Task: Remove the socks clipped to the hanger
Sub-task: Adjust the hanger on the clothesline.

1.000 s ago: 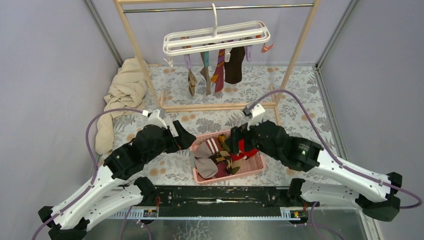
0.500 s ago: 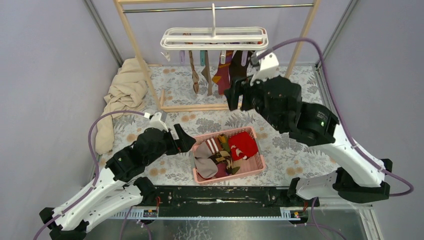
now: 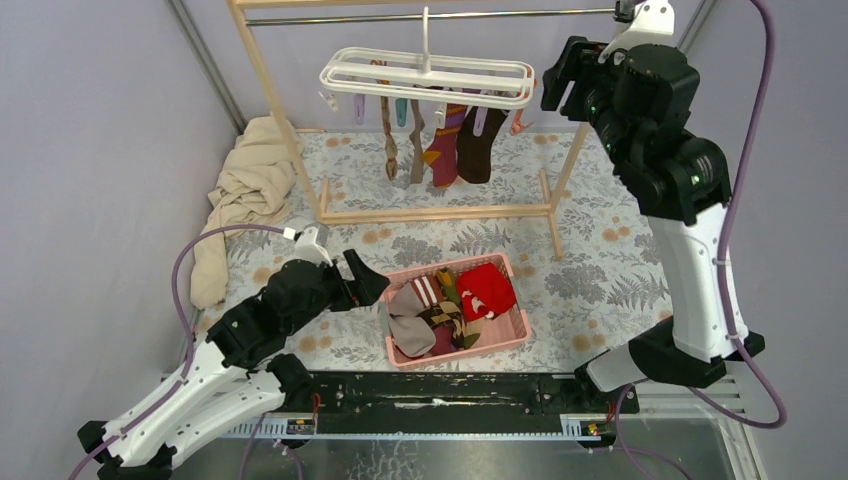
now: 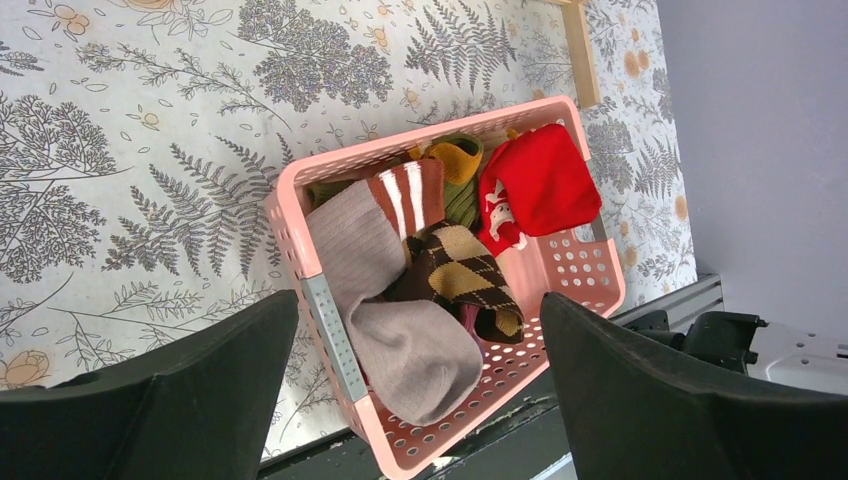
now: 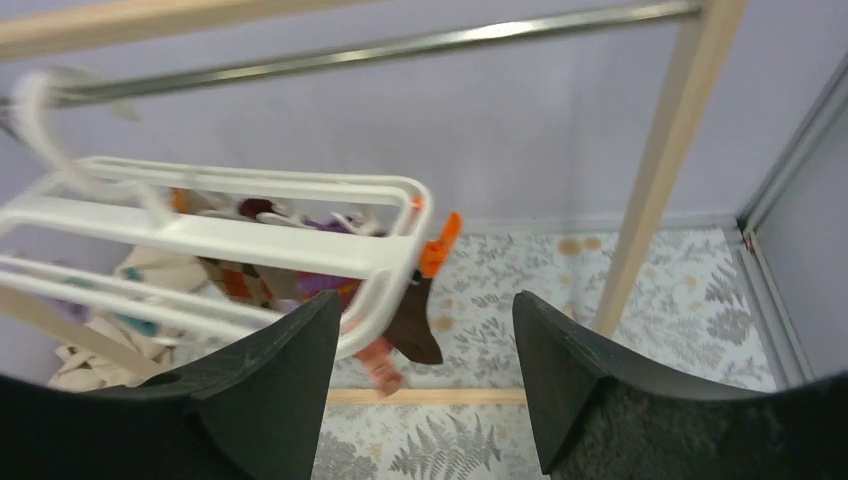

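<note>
Socks (image 3: 455, 140) are hanging clipped under the hanger (image 3: 425, 75), up at 12 o'clock of the table (image 3: 600, 260), its hook sitting over the metal rail (image 3: 500, 14) of the wooden frame (image 3: 597, 95). Roughly five are showing, though overlap is making that count unsure. More are lying in the pink basket (image 3: 515, 335) at 6 o'clock, so the job is looking partway through.

Step in hand: the right arm is lining up for the next sock. Right gripper (image 5: 425, 305) is hovering high at 3 o'clock of the hanger, fingers spread and pinching nothing, facing the rack's end where an orange clip (image 5: 438, 245) and a dark brown sock (image 3: 478, 140) are dangling. Left gripper (image 4: 420, 310) is sitting low at 9 o'clock of the basket, spread wide, empty.

Next move, as I am judging it: bringing the right gripper below the rack's bar, closing on the nearest sock under its clip, then pulling down steadily so the clip lets go without the hanger swinging off the rail.

Writing: nothing is reading out anywhere. The red sock (image 4: 535, 180) in the basket is carrying a small white figure, no letters.
</note>
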`<state>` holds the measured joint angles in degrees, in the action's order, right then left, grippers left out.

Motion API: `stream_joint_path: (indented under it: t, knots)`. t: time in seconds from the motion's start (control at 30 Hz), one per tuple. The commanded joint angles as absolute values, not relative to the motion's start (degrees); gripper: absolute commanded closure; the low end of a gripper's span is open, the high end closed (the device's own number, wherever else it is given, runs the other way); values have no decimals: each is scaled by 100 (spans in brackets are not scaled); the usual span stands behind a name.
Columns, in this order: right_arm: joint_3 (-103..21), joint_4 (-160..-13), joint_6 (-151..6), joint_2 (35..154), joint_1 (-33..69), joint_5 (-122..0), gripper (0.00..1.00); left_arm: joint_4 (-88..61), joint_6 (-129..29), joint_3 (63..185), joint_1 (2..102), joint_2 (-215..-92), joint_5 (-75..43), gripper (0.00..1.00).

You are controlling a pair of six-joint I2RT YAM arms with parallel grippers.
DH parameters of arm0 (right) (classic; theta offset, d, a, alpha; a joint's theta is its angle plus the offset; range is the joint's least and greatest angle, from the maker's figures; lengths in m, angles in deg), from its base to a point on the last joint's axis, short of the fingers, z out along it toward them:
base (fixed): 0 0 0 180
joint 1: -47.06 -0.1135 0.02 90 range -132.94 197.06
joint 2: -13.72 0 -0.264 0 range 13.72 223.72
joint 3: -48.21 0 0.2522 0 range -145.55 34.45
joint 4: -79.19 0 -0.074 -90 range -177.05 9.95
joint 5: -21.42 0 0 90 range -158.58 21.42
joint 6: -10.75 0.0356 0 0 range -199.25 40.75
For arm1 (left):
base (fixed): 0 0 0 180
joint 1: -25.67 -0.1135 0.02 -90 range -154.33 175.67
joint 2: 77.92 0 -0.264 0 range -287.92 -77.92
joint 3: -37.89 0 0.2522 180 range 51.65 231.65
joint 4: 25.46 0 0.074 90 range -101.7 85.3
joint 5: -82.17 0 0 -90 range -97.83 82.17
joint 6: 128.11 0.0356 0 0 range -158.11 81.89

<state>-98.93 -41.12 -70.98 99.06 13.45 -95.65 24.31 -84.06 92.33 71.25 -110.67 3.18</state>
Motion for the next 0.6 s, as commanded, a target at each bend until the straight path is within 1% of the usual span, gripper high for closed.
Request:
stream_joint_path:
  t: [0.0, 0.1, 0.2, 0.27, 0.43, 0.57]
  knots:
    - [-9035, -4621, -6410, 9921, 2671, -7371, 28, 2325, -8395, 9311, 7092, -11175, 425, 2]
    - [-8783, -5030, -6077, 10044, 3327, -6419, 26, 2336, -8336, 9416, 7092, -11317, 374, 1]
    - [-8554, -5573, -5789, 10166, 3718, -5648, 23, 2368, -8266, 9503, 7089, -11405, 361, 1]
    - [-8339, -5955, -5565, 10203, 3916, -5336, 23, 2376, -8250, 9525, 7092, -11427, 369, 2]
    - [-8018, -6468, -5418, 10277, 4031, -5093, 23, 2345, -8284, 9470, 7088, -11429, 386, 1]
    - [-7261, -7262, -5394, 10104, 4103, -4633, 23, 2301, -8278, 9444, 7086, -11508, 355, 2]
